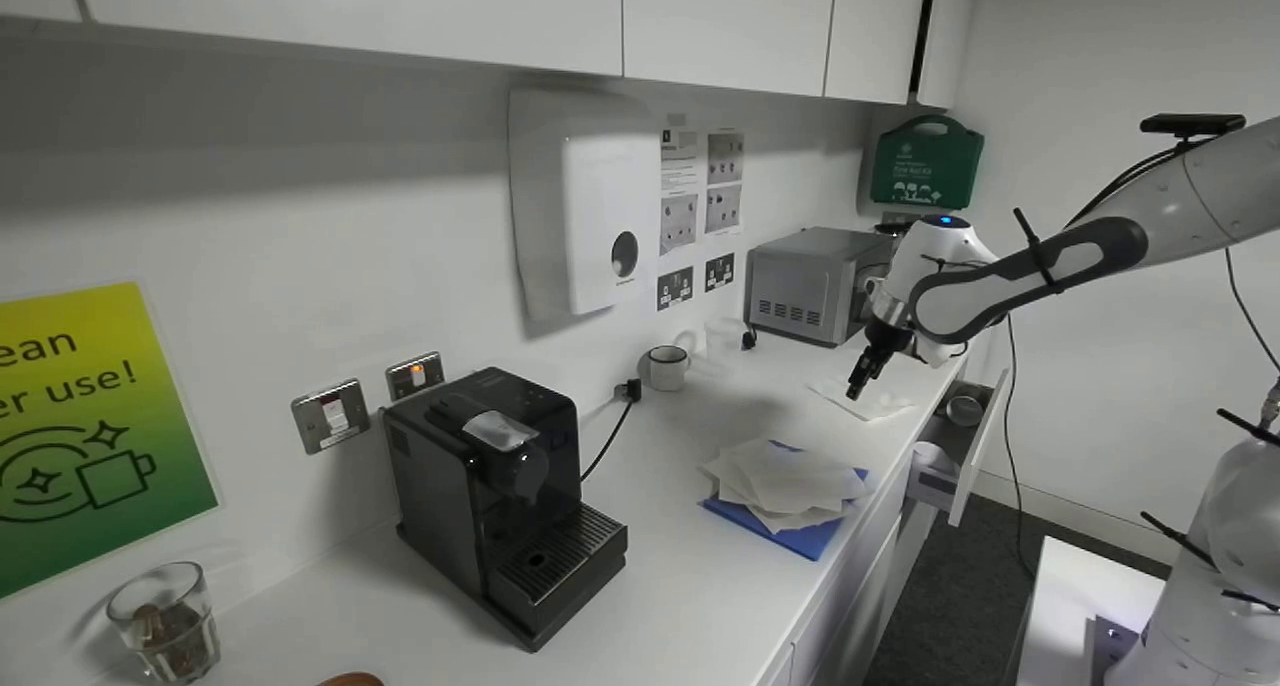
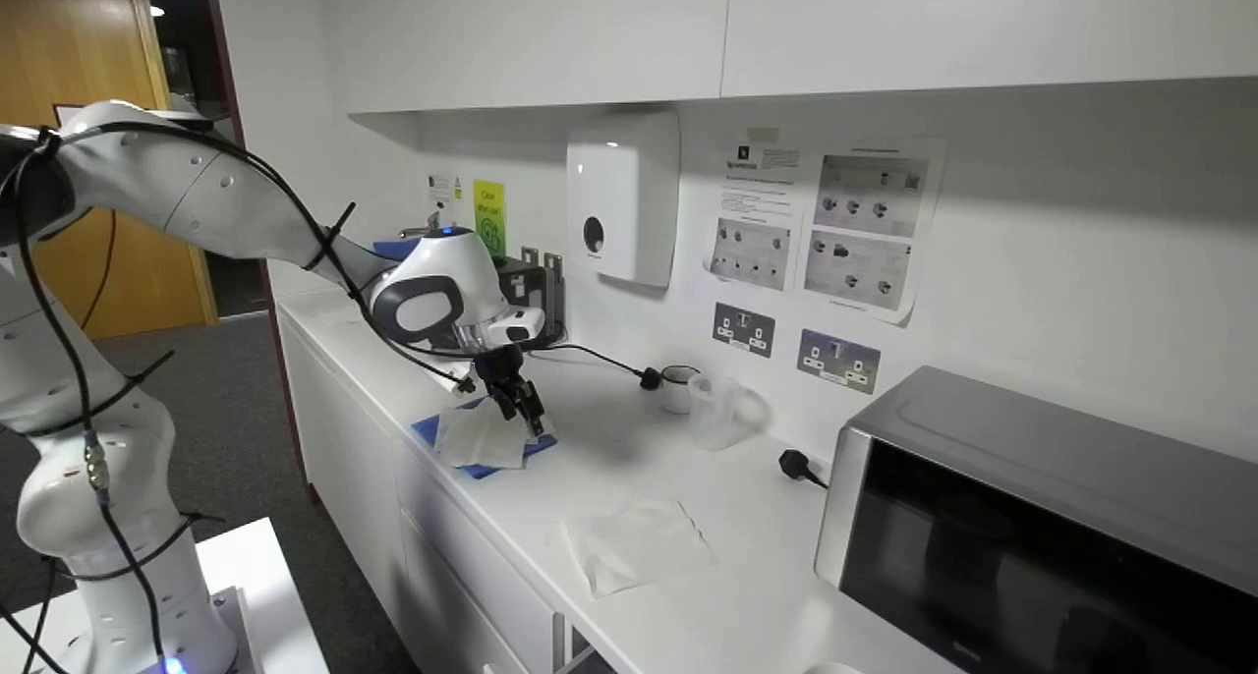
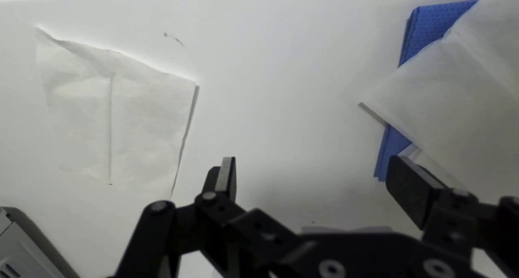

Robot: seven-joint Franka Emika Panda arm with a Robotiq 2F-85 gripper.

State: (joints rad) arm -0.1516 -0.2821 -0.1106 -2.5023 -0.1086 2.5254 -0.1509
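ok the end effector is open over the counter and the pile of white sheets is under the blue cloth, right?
Not quite: the pile of white sheets lies on top of the blue cloth, as the wrist view shows. The end effector is open over the counter, as you say.

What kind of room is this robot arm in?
Probably a shared kitchenette, perhaps in an office: a coffee machine and a microwave stand on the white counter, with a white dispenser on the wall.
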